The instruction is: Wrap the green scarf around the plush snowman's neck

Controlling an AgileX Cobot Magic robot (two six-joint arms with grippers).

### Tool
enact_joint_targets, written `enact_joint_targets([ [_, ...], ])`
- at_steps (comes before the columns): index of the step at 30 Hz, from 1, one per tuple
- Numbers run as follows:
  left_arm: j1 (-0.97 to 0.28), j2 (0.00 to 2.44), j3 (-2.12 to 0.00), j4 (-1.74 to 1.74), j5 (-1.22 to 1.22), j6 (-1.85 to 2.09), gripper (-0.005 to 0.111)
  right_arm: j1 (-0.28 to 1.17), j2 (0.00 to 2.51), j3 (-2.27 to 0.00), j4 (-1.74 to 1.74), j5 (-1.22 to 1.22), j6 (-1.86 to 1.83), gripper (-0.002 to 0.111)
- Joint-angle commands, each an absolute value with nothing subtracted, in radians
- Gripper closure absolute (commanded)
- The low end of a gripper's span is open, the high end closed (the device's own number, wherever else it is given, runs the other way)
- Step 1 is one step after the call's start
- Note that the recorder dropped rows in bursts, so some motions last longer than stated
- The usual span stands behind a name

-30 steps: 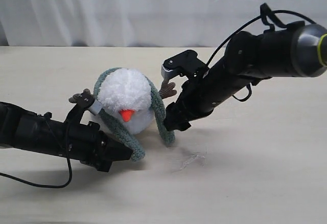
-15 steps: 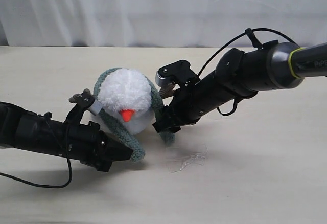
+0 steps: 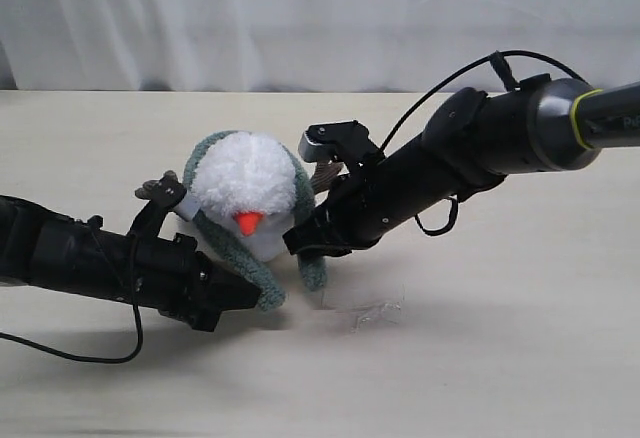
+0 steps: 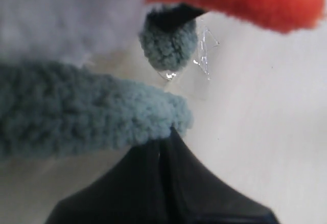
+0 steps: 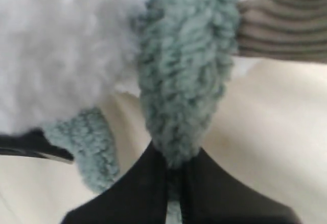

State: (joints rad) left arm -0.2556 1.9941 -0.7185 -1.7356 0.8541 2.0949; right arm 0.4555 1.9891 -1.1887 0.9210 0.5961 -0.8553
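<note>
Within the last second the right fingers [image 3: 302, 246] moved left and clamped onto the right tail of the green scarf [image 3: 232, 250], which drapes over the plush snowman [image 3: 245, 183] mid-surface with both tails hanging in front. The left fingers [image 3: 238, 293] are closed with their tips touching the left tail's end; whether they pinch it is unclear. With both tails attended, crossing them under the nose looks ready to start. The surface [image 3: 500, 358] is open near and right, apart from a clear plastic scrap [image 3: 370, 310]. Between the arms, room is tight.
</note>
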Motion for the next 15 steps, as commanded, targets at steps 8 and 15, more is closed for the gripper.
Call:
enact_joint_targets([
  [8, -0.257, 1.996, -0.724, -1.744, 0.860, 2.089, 0.106, 0.457, 1.979, -1.185, 1.067, 0.824, -0.885, 0.104],
  [15, -0.257, 1.996, -0.723, -1.744, 0.860, 2.087, 0.106, 0.457, 1.979, -1.185, 1.222, 0.894, -0.978, 0.104],
])
